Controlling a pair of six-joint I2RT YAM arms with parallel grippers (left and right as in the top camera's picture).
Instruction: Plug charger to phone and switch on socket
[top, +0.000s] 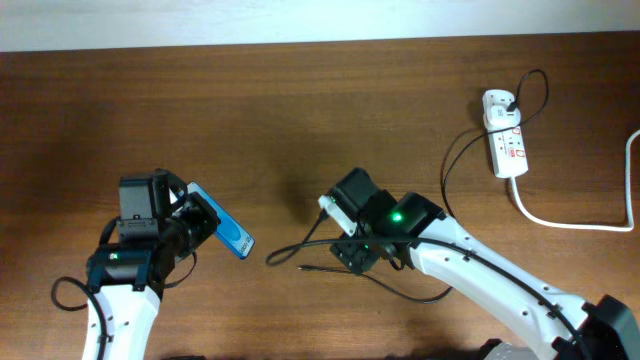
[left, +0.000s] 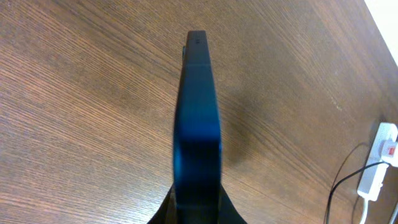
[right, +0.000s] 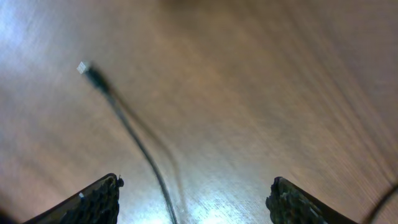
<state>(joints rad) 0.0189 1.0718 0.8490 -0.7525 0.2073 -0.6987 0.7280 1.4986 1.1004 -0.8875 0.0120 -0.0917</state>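
My left arm (top: 118, 300) rises from the lower left edge with its elbow folded and its wrist turned toward the middle of the desk (top: 300, 100). The left gripper (top: 203, 222) points out to the right, its fingers (left: 163, 215) clamped tight on one end of the phone (top: 232, 237). My right arm (top: 500, 280) stretches in a long diagonal from the lower right corner to the centre, a green light showing on the wrist. The right gripper (top: 353, 256) tips downward, low over the desk, its two fingers (right: 93, 200) spread wide apart.
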